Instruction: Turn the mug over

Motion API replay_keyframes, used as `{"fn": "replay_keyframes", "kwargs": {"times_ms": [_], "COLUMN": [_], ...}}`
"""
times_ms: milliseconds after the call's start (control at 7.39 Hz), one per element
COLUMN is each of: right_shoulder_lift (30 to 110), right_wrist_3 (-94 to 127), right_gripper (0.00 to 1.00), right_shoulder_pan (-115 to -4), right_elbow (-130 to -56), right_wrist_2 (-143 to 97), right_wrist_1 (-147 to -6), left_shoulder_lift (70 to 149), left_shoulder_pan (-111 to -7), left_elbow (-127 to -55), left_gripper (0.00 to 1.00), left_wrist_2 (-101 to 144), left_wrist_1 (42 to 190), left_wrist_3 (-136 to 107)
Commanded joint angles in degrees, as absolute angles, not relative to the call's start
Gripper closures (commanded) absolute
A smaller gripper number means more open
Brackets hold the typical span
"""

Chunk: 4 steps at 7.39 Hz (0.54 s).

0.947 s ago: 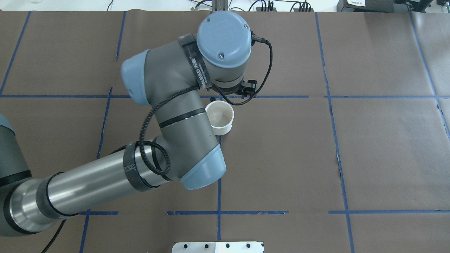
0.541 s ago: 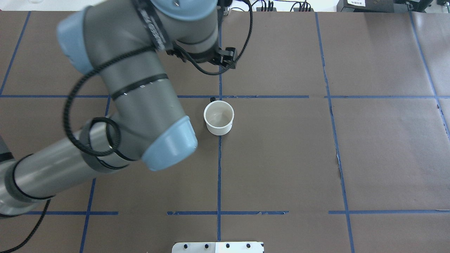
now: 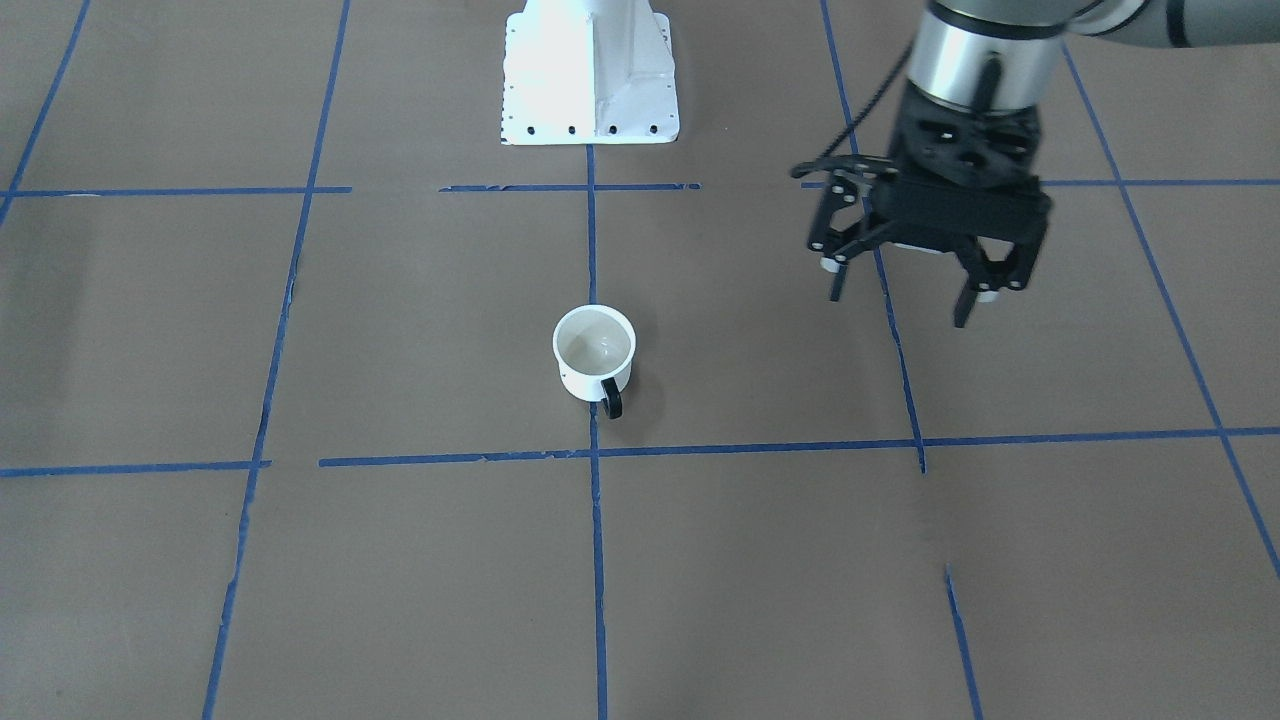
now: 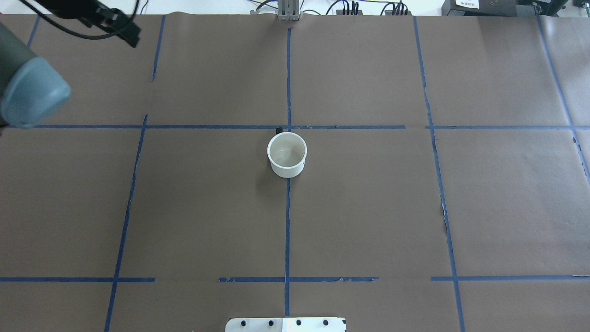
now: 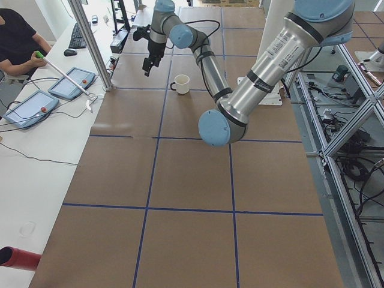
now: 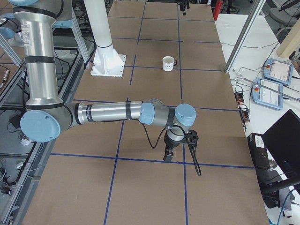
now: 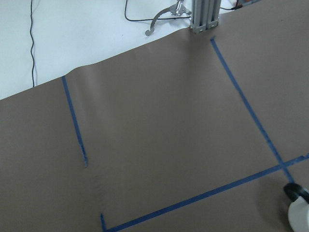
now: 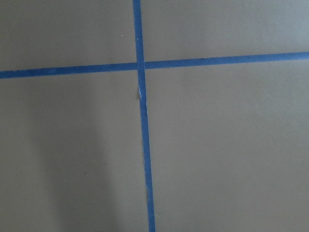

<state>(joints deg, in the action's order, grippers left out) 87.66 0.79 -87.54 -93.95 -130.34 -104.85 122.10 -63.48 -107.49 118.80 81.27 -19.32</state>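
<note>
Down and to the right of my left pincer, well apart from it, the mug stands upright with its mouth up. It sits on a line of blue tape, near a crossing of two lines. Its black loop handle points away from my base. The left pincer hangs above the table with its two fingers spread wide, and it holds nothing. My right pincer hangs low over the paper, very far from the mug. It is spread wide too.

I judge the mug to be light and stiff, with a thin wall like enamel. The surface looks smooth and a little shiny, so I expect it to be slippery between hard fingers, and it could chip if it falls. I think the best hold is on the wall near the rim, one finger inside and one outside, at a side away from the handle. The handle is a narrow loop and seems a poor place to pinch.

The body is a short white cylinder with a pale interior. A small black smiley face is on its side. The brown paper under it is matte, and the tape is torn at some places.
</note>
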Motion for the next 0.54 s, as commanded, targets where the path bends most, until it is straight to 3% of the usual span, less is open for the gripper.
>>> {"fn": "replay_keyframes", "kwargs": {"times_ms": [0, 135, 406], "right_shoulder_lift": [87.63, 87.63, 87.63], "right_wrist_3": [0.79, 0.79, 0.79], "right_gripper": [0.0, 0.0, 0.0], "right_shoulder_pan": [-87.54, -87.54, -87.54], "right_elbow": [-93.96, -93.96, -93.96], "right_wrist_2": [-130.34, -130.34, -130.34], "right_wrist_1": [-104.85, -104.85, -104.85], "left_shoulder_lift": [109.47, 104.64, 103.89], "left_shoulder_pan": [-72.21, -79.03, -90.39], "left_elbow": [-100.76, -97.76, -87.24], "left_gripper": [0.0, 0.0, 0.0], "left_wrist_2": [122.08, 122.08, 122.08], "left_wrist_1": [91.55, 92.71, 92.02], "left_wrist_3": [-7.34, 0.36, 7.37]}}
